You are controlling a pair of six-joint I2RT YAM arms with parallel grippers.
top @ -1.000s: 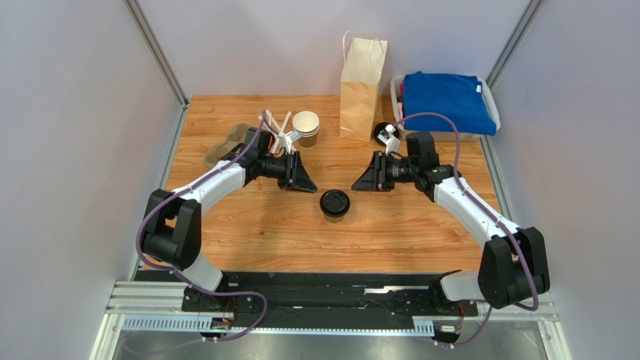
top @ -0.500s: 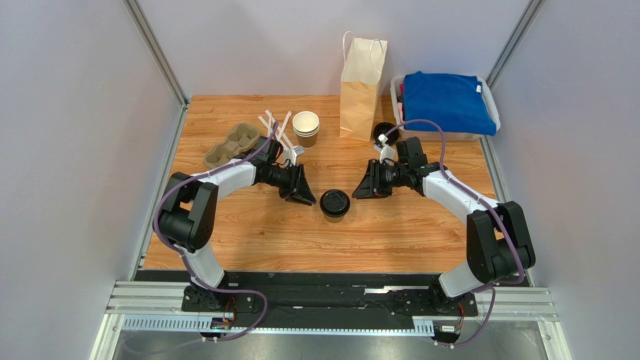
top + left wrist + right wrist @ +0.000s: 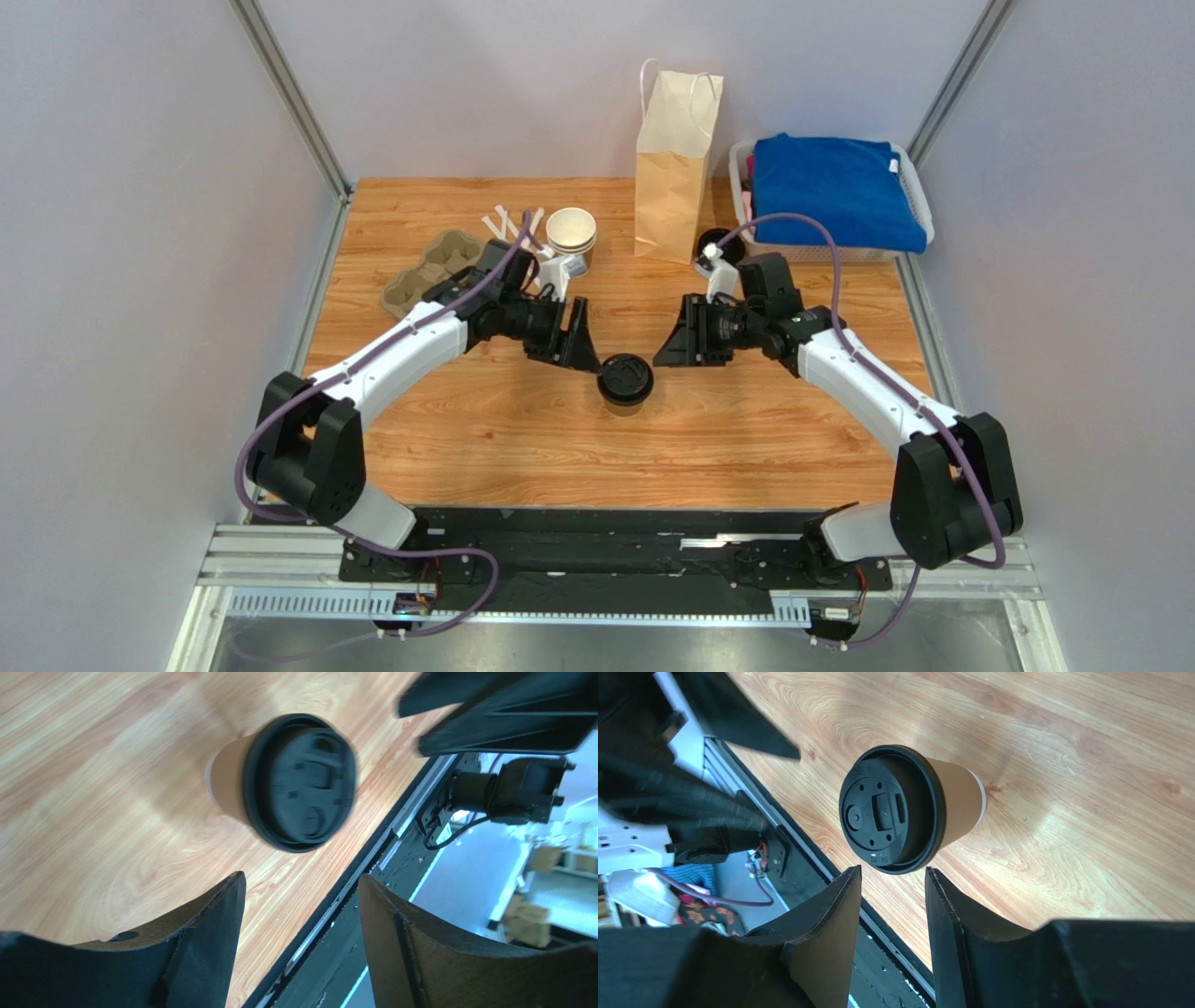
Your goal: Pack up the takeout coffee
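The takeout coffee [image 3: 624, 381], a short brown paper cup with a black lid, stands upright on the wooden table. My left gripper [image 3: 582, 350] hovers just up-left of it and my right gripper [image 3: 671, 347] just up-right, both pointing toward the cup. In the left wrist view the cup [image 3: 298, 780] lies beyond my left gripper [image 3: 302, 880], whose jaws stand wide apart and empty. In the right wrist view the cup [image 3: 906, 808] sits just past my right gripper [image 3: 893, 873], open with a narrower gap, nothing between its fingers.
A tall kraft paper bag [image 3: 676, 161] stands at the back centre. A stack of lidless cups [image 3: 571, 238], a pulp cup carrier [image 3: 428, 269] and stir sticks [image 3: 508, 224] lie back left. Black lids [image 3: 716, 245] and a bin with blue cloth [image 3: 835, 189] are back right.
Both grippers have stayed near the cup on either side. The left jaws have spread much wider and the right jaws have opened a little. The cup has not moved.
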